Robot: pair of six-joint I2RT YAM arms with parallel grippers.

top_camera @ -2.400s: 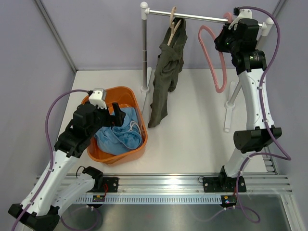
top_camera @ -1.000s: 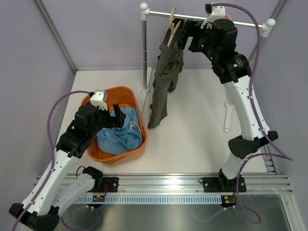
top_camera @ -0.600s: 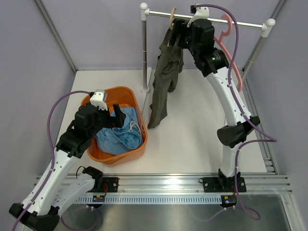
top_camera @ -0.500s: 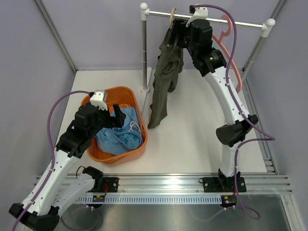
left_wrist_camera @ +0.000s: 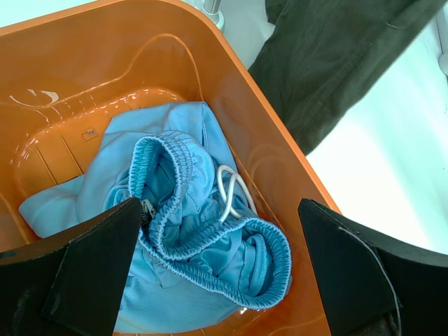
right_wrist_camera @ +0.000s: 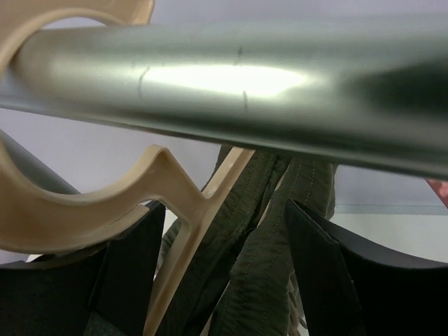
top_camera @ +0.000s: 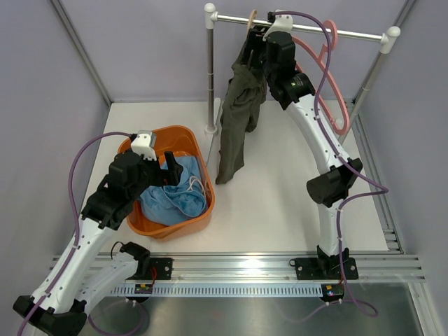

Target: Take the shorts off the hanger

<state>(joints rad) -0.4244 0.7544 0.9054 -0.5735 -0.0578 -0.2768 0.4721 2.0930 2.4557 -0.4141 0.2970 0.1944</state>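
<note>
Dark olive-green shorts (top_camera: 238,115) hang limp from a beige hanger (top_camera: 251,19) on the steel rail (top_camera: 301,27). My right gripper (top_camera: 253,54) is up at their waistband, just under the rail. In the right wrist view the right gripper (right_wrist_camera: 222,241) is open, its jaws standing either side of the olive waistband (right_wrist_camera: 269,238) and the hanger's neck (right_wrist_camera: 189,210). Light blue shorts (top_camera: 173,197) lie crumpled in the orange basket (top_camera: 203,218). My left gripper (left_wrist_camera: 220,269) hovers wide open over the light blue shorts (left_wrist_camera: 189,231), nothing between its fingers.
A pink hanger (top_camera: 334,84) hangs empty on the rail to the right of my right arm. The rack's left post (top_camera: 209,70) and slanted right post (top_camera: 369,70) stand on the white table. Grey walls close in on three sides.
My right arm has swung left along the rail from the pink hanger to the top of the olive shorts, and its jaws have opened wide. The left arm has not moved.
</note>
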